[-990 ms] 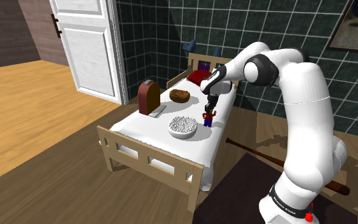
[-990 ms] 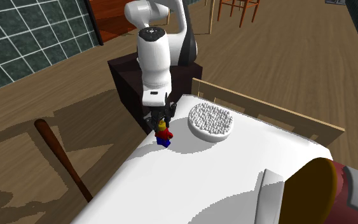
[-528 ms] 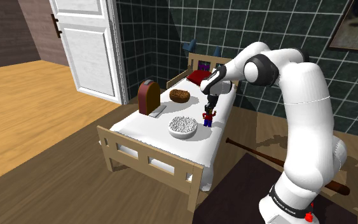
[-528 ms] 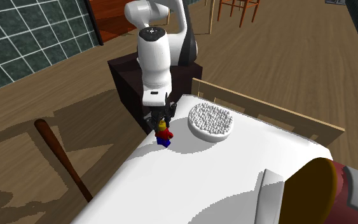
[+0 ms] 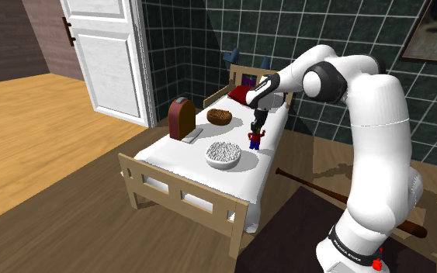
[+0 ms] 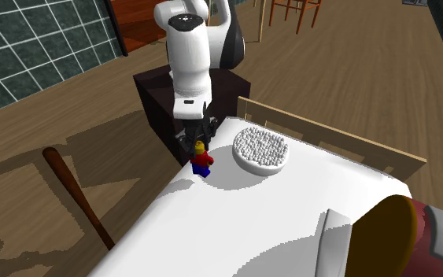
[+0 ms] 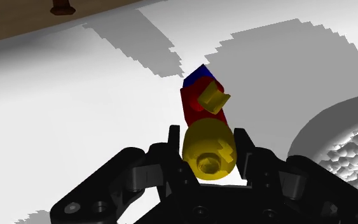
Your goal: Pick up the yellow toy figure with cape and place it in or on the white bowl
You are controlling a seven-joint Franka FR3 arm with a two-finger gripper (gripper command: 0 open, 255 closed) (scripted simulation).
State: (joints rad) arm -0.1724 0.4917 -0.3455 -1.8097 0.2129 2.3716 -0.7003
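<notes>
Black fingers (image 7: pixel 173 145) of the gripper (image 7: pixel 207 147) pinch the toy figure (image 7: pixel 198 107) by its round yellow head, one finger on each side. The toy has a red body, a yellow arm and blue legs, and the legs point down at the white sheet (image 7: pixel 75 108).

From the shoulder view the gripper (image 5: pixel 257 126) points straight down with the toy (image 5: pixel 254 139) hanging under it, near the right side edge of the bed (image 5: pixel 179 186). From the second exterior view the toy (image 6: pixel 201 162) seems to be just off the sheet, with a grey shadow under it — I cannot tell this for sure.

Just beside the toy is the white bowl (image 5: pixel 223 153), not touching it. The bowl (image 6: pixel 261 149) looks bumpy inside.

Farther along the bed are a brown basket (image 5: pixel 220 116), a dark red box with a round top (image 5: pixel 182 118) and a red pillow (image 5: pixel 242 94). A brown bat (image 6: pixel 74 193) lies on the wood floor beside the bed.
</notes>
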